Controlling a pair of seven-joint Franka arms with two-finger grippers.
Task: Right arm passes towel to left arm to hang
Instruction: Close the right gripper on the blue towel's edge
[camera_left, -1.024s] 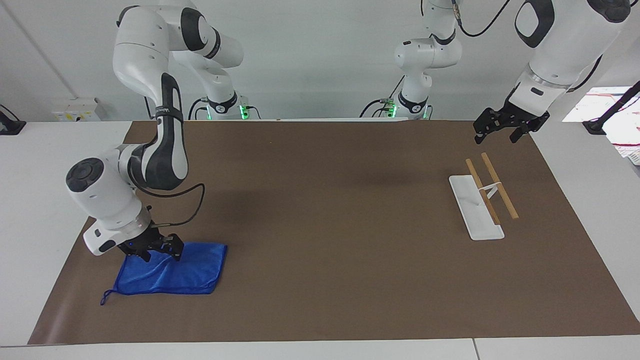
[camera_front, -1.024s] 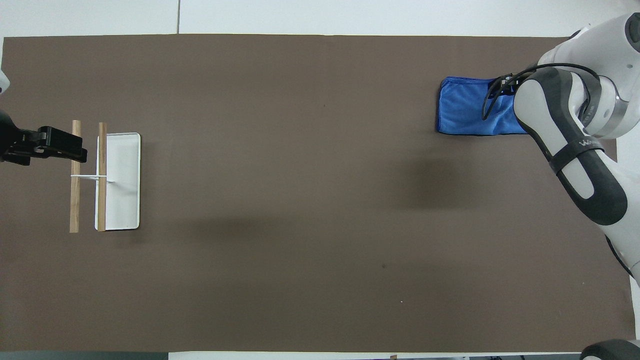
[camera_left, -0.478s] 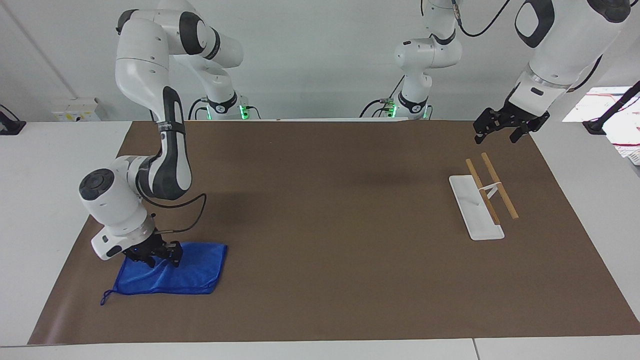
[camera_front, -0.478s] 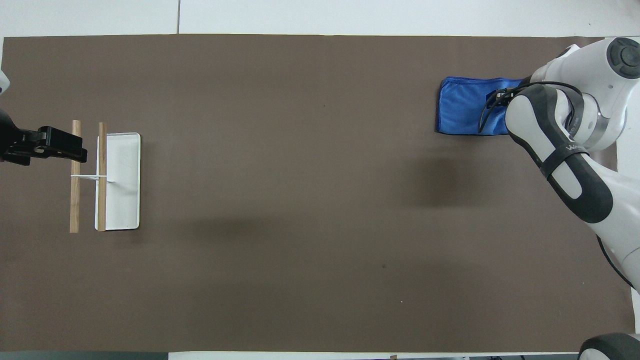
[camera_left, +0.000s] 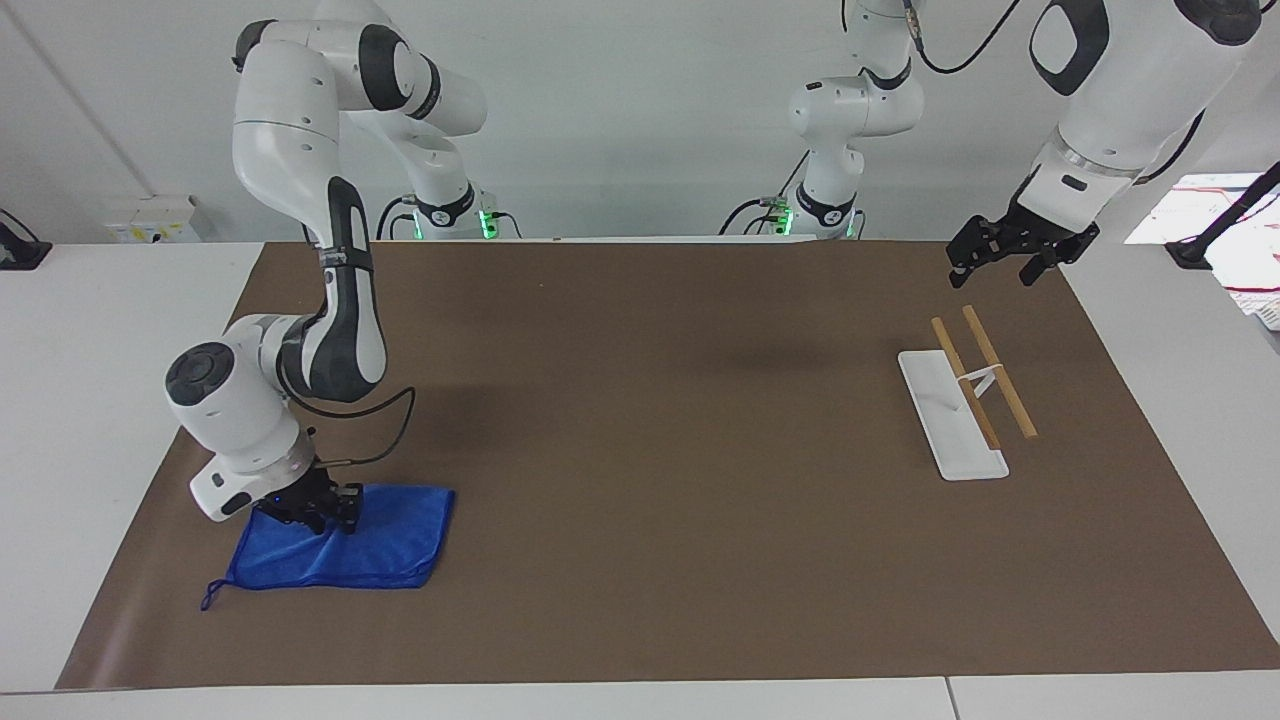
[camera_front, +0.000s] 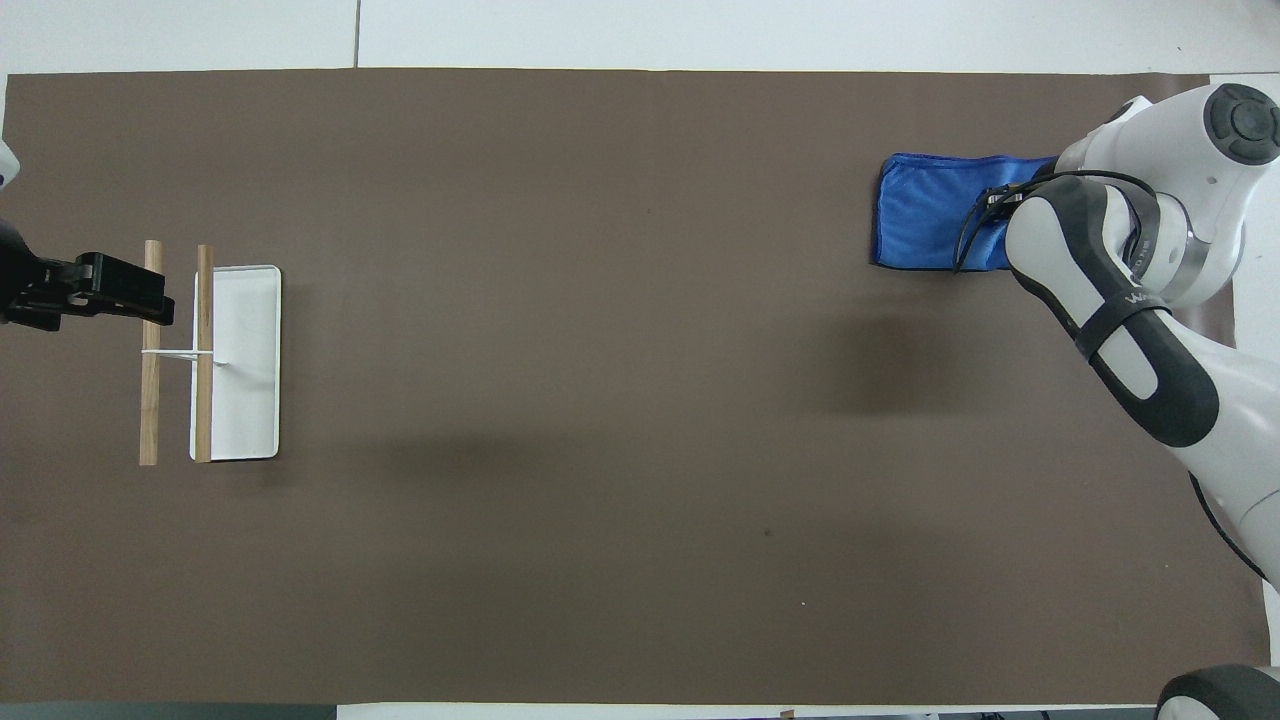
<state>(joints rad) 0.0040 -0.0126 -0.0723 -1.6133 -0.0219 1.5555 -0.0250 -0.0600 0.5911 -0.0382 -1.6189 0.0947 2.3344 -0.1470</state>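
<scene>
Shifted since a second ago: right gripper (camera_left: 318, 510), now set lower on the towel (camera_left: 375, 545), fingers narrowed onto its edge nearer the robots, at the right arm's end of the brown mat (camera_left: 660, 480). Waiting over the mat edge near the rack (camera_left: 965, 400): left gripper (camera_left: 1005, 255), fingers spread and holding nothing.

blue towel (camera_left: 340, 545): 1 | white rack base (camera_left: 950, 415): 1 | wooden rails (camera_left: 998, 371): 2 | robot arms (camera_left: 300, 250): 2 | brown mat (camera_left: 660, 420): 1

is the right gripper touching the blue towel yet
Touching: in the facing view the right gripper is down on the towel, fingertips pressed into the cloth with no gap.
</scene>
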